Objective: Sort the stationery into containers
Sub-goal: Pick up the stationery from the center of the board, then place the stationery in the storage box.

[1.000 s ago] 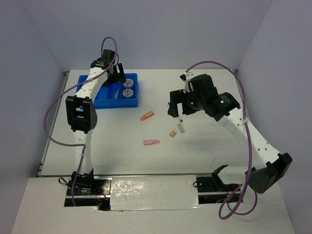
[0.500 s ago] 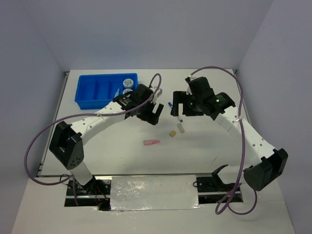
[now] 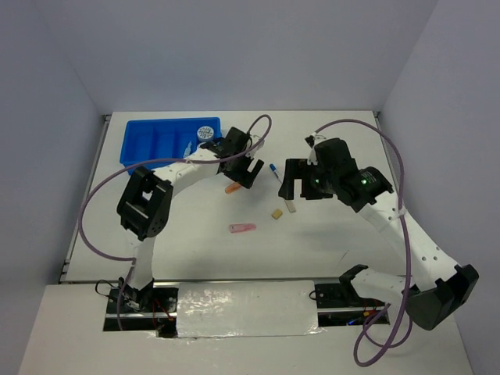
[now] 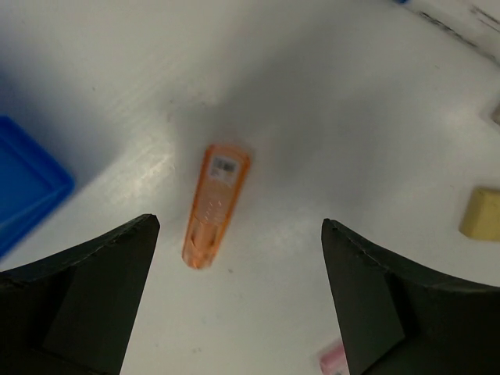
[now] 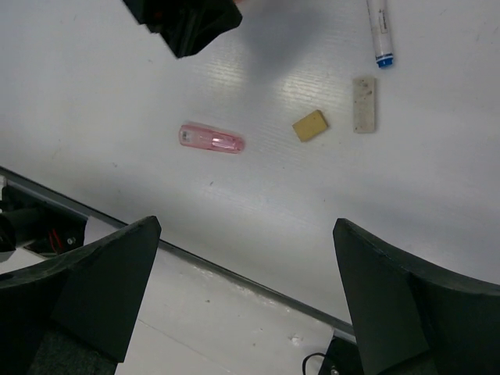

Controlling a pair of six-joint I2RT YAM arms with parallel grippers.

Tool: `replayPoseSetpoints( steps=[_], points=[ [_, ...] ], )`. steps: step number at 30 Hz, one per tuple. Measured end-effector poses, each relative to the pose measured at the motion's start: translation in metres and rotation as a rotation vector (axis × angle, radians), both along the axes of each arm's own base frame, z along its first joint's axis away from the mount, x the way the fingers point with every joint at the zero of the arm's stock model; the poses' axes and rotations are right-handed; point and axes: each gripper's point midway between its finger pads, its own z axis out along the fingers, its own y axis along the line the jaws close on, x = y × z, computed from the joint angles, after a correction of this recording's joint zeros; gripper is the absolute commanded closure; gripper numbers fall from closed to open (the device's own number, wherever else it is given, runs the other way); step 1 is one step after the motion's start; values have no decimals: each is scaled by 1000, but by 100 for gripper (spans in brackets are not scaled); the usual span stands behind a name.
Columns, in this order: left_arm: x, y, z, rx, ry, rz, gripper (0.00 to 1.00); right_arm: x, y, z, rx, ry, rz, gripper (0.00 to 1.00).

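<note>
The blue tray (image 3: 156,144) stands at the far left, with one patterned roll (image 3: 207,132) showing in its right end. An orange clip (image 3: 231,188) lies just below my left gripper (image 3: 241,173). In the left wrist view the orange clip (image 4: 215,205) lies on the table between the open, empty jaws of that gripper (image 4: 238,228). The pink clip (image 3: 242,228), tan block (image 3: 276,213), whitish block (image 3: 291,207) and blue-capped pen (image 3: 275,171) lie mid-table. My right gripper (image 3: 291,183) hovers open and empty over the blocks.
The right wrist view shows the pink clip (image 5: 212,138), tan block (image 5: 310,126), whitish block (image 5: 364,114) and pen (image 5: 380,27) on the white table, with the near table edge (image 5: 234,273) below. The tray corner (image 4: 23,183) shows in the left wrist view.
My left arm has swung from the tray to the middle and now hangs over the orange clip. My right gripper has shifted slightly toward the blocks.
</note>
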Motion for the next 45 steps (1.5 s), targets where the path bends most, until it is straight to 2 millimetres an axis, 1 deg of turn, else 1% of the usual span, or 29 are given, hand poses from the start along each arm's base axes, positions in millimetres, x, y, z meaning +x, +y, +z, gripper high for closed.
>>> replayPoseSetpoints(
  steps=[3,4,6,8,9,11,12,13,14,15,18,20,22,24,26,28,29,30,31,32,33,35,36,37,38,39,42,44,45],
  points=[
    [16,3,-21,13,29,18,5,-5,-5,9,7,-33,-5,0],
    [19,6,-29,22,45,27,11,-7,-7,12,8,-41,-7,0],
    [20,12,-46,43,79,42,17,-11,-11,16,7,-53,-10,0],
    [21,15,-56,62,95,49,21,-14,-14,19,4,-62,-13,0],
    [22,14,-54,57,93,48,33,-14,-15,21,4,-68,-15,0],
    [21,13,-55,54,95,50,44,-15,-16,23,4,-75,-16,0],
    [21,13,-56,57,95,51,54,-15,-16,24,4,-79,-15,0],
    [21,13,-56,58,94,54,72,-15,-16,24,4,-80,-16,0],
    [21,13,-57,54,95,62,80,-15,-16,24,3,-82,-16,0],
    [21,13,-57,50,94,65,93,-15,-17,25,1,-84,-16,0],
    [18,13,-55,32,94,89,99,-15,-17,25,-2,-86,-13,0],
    [10,17,-54,29,111,100,99,-14,-17,26,-2,-88,-12,0],
    [0,20,-46,25,130,112,98,-13,-16,30,1,-95,-10,0],
    [-3,22,-27,4,120,131,96,-10,-14,35,6,-104,-7,0],
    [3,22,6,-39,73,144,95,-8,-12,38,10,-109,-3,0],
    [22,27,47,-93,3,191,86,-4,-10,38,10,-107,1,0],
    [38,35,72,-118,-52,237,86,-3,-8,36,8,-103,4,0],
    [55,46,96,-139,-106,288,89,-2,-8,34,5,-96,8,0],
    [73,60,119,-163,-159,346,90,-1,-7,32,1,-90,10,0],
    [91,78,139,-179,-204,408,92,1,-6,30,-3,-83,14,0],
    [106,97,152,-190,-231,472,93,2,-4,27,-6,-77,17,0],
    [137,132,175,-203,-275,580,91,4,-2,22,-10,-63,24,0],
    [154,150,179,-207,-296,627,85,5,-1,20,-10,-58,27,0],
    [167,166,178,-208,-308,668,82,6,1,19,-10,-55,29,0],
    [176,180,172,-201,-301,702,80,7,2,17,-10,-52,31,0],
    [181,192,160,-186,-280,728,75,8,3,15,-9,-48,34,0],
    [187,211,116,-139,-191,768,74,8,5,10,-8,-33,45,0],
    [184,216,87,-117,-121,782,72,9,7,8,-6,-29,51,0],
    [182,216,75,-112,-91,787,67,9,8,6,-7,-25,54,0]
  ],
)
